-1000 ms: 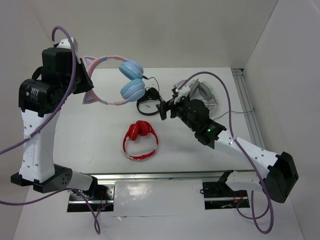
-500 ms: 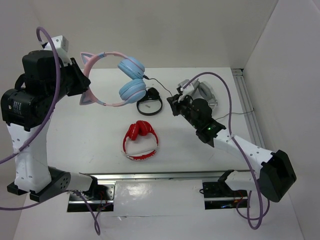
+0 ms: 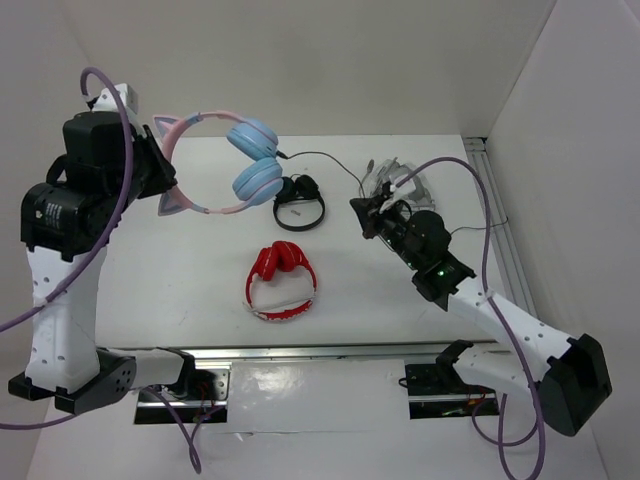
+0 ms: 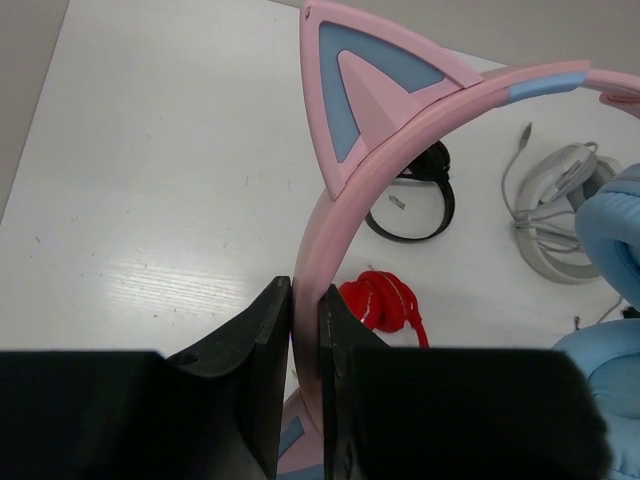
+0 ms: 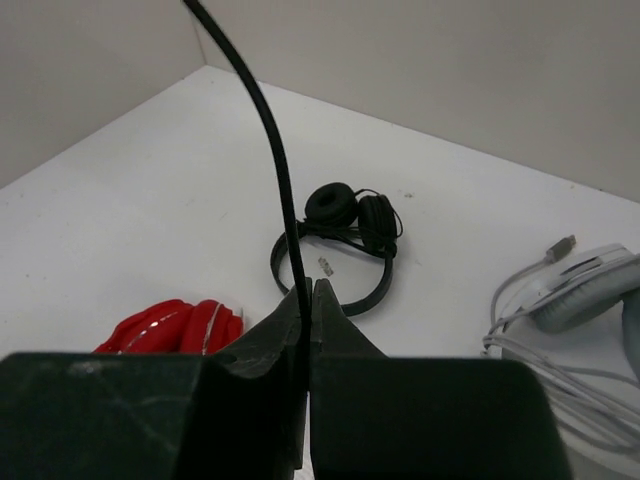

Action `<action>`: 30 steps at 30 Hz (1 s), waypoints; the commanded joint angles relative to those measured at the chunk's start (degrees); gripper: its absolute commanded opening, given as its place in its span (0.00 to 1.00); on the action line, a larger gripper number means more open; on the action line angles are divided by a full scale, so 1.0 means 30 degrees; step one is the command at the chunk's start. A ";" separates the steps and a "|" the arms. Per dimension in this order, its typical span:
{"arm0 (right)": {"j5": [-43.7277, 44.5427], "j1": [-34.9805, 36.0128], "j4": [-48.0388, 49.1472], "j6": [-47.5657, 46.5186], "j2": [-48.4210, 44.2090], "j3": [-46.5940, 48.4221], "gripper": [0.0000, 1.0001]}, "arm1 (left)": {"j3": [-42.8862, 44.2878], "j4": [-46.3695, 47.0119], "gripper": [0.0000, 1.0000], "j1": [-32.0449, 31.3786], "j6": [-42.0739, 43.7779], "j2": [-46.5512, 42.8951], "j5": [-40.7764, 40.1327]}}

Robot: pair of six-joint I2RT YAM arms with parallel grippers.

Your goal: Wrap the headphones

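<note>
The headphones (image 4: 380, 160) held in the left pincer (image 4: 305, 305) have a band of smooth, matt pink plastic and soft blue cushions (image 4: 620, 230). The cable (image 5: 268, 130) in the right pincer (image 5: 308, 300) looks like smooth black rubber. Under both pincers the table (image 4: 150, 200) is matt white. The red headphones (image 5: 175, 325), left of the right pincer, look glossy.

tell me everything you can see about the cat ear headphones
The headphones are an over-ear pair that looks like plastic: a pink headband with light blue trim, pink cat ears with blue insides, and two padded light blue ear cups. They hang in the air above the table. The left gripper is shut on the headband. A thin black cable runs from the cups to the right gripper, which is shut on it.
</note>
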 commanded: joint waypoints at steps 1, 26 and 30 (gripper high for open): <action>0.0934 -0.0080 -0.0970 -0.0008 -0.1396 0.0523 0.00 | -0.1884 0.3840 0.00 0.0120 -0.0572 -0.0742 -0.1179; 0.0998 0.2059 -1.3835 -0.4783 -0.4122 1.0726 0.04 | -0.8423 0.8712 0.00 -1.3557 0.7718 0.3414 -0.3086; 0.0760 0.2059 -1.3837 -0.5018 -0.4124 1.0519 0.04 | -0.8218 0.8712 0.00 -1.5756 0.8453 0.3416 -0.2912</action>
